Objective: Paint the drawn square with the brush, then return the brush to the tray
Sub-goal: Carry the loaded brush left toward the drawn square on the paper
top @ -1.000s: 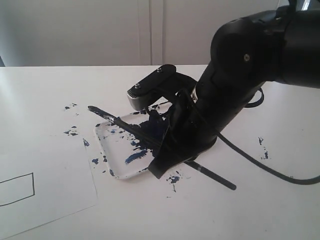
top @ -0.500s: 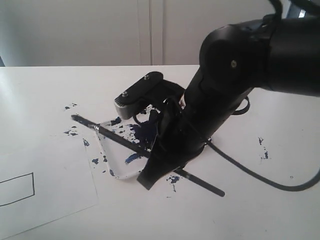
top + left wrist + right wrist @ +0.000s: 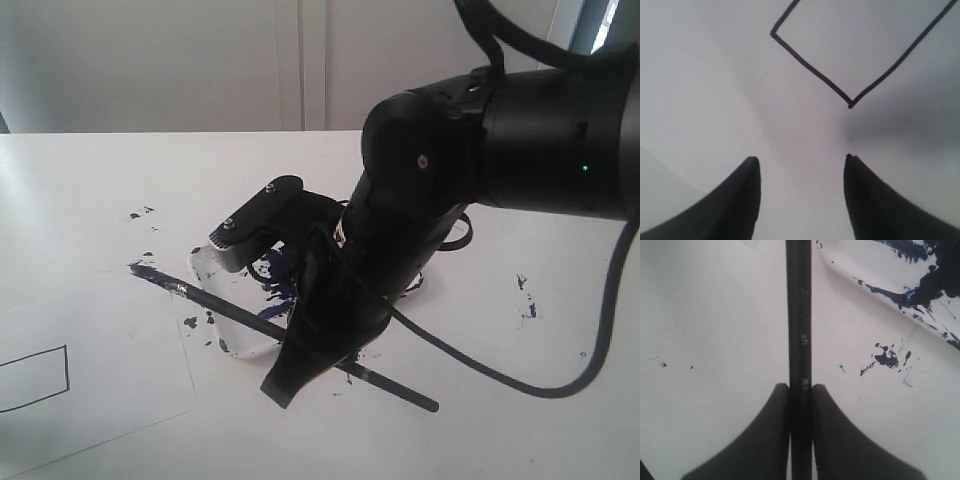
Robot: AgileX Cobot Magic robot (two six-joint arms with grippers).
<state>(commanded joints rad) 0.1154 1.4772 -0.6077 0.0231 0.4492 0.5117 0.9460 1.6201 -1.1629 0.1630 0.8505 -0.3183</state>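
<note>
My right gripper is shut on the brush, a long thin black stick held a little above the table. Its blackened tip points left, past the tray's left rim, short of the paper. The tray, white and blotched with blue-black paint, is mostly hidden behind the right arm. The drawn square is a thin black outline with a plain white inside, at the lower left edge of the exterior view. Just short of one of its corners, my left gripper stands open with nothing between its fingers.
The square is drawn on a white paper sheet lying at the front left. Dark paint specks dot the table left of the tray, with more specks to the right. A black cable loops from the right arm.
My right gripper has carried the brush left and toward the front. The brush tip has gone farther beyond the tray's left rim, nearer the paper.
</note>
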